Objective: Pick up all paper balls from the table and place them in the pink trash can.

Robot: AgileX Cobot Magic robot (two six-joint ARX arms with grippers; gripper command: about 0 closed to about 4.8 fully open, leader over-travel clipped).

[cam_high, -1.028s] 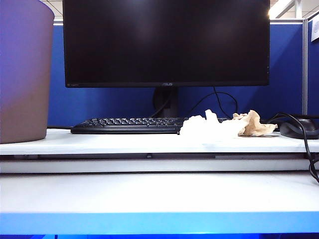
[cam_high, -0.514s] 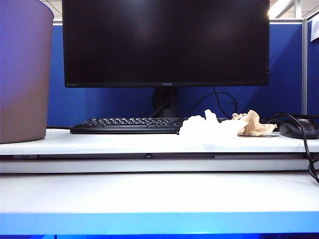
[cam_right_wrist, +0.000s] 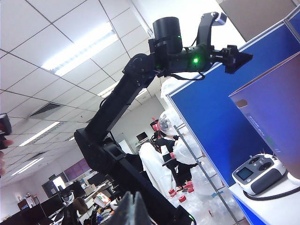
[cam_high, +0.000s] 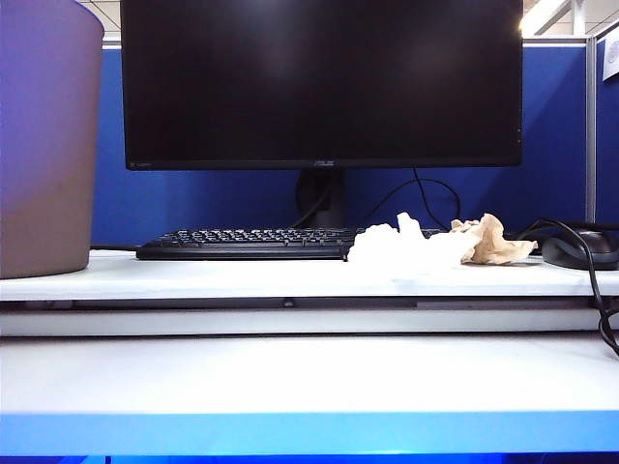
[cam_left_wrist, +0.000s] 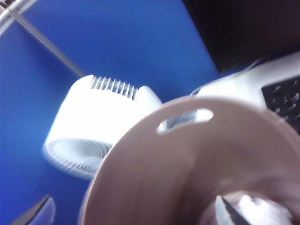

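Exterior view: two paper balls lying on the table (cam_high: 242, 280).
A white wad (cam_high: 397, 249) and a tan wad (cam_high: 495, 242) are seen side by side toward its right edge, the pink trash can (cam_high: 48, 145) at its left edge. The left gripper (cam_left_wrist: 131, 212) is held spread and empty over the can, where white paper (cam_left_wrist: 255, 208) is seen; the right gripper (cam_right_wrist: 133, 211) is pointed up at the ceiling and is shut on nothing.

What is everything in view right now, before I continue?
pink trash can: one, dull pink, table's left end
white paper ball: one, white, at keyboard's right end
tan paper ball: one, tan, beside the white one
keyboard: one, black, centre
monitor: one, black, behind keyboard
mouse: one, dark, far right
fan: one, white, behind the can
table: one, white
left gripper: over the can's mouth, jaws apart
right gripper: aimed upward, jaws shut
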